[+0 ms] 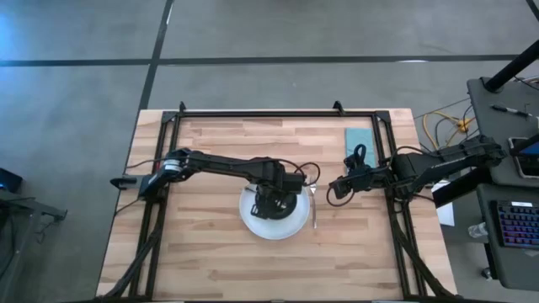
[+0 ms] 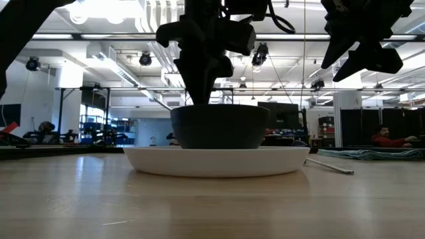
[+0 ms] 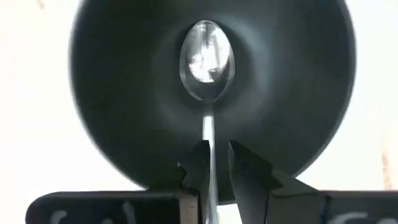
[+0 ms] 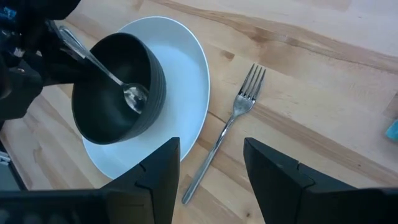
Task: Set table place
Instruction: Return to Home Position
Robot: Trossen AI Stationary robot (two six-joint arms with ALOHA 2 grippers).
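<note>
A white plate (image 1: 274,227) lies on the table (image 1: 210,261) at mid-table, and a black bowl (image 2: 219,126) stands on it. A silver spoon (image 3: 207,59) rests with its scoop on the bowl's bottom, and its handle slants up past the rim (image 4: 87,55). My left gripper (image 3: 219,165) hangs over the bowl, pointing down, slightly open around the handle. A silver fork (image 4: 230,121) lies flat on the table just right of the plate. My right gripper (image 4: 211,168) hovers open and empty above the table, right of the fork. My left gripper comes from above, pointing down, with the spoon's handle (image 3: 211,155) between its fingers. The handle lies against one finger (image 3: 198,168). A dark gap shows between it and the other finger (image 3: 245,177). The spoon's scoop sits on the bowl's bottom.
A folded teal napkin (image 1: 362,141) lies at the far right of the table. Bare wood shows at the near side and on the left. A black frame (image 1: 278,114) runs along the far edge. A person sits in the room beyond (image 2: 385,138).
</note>
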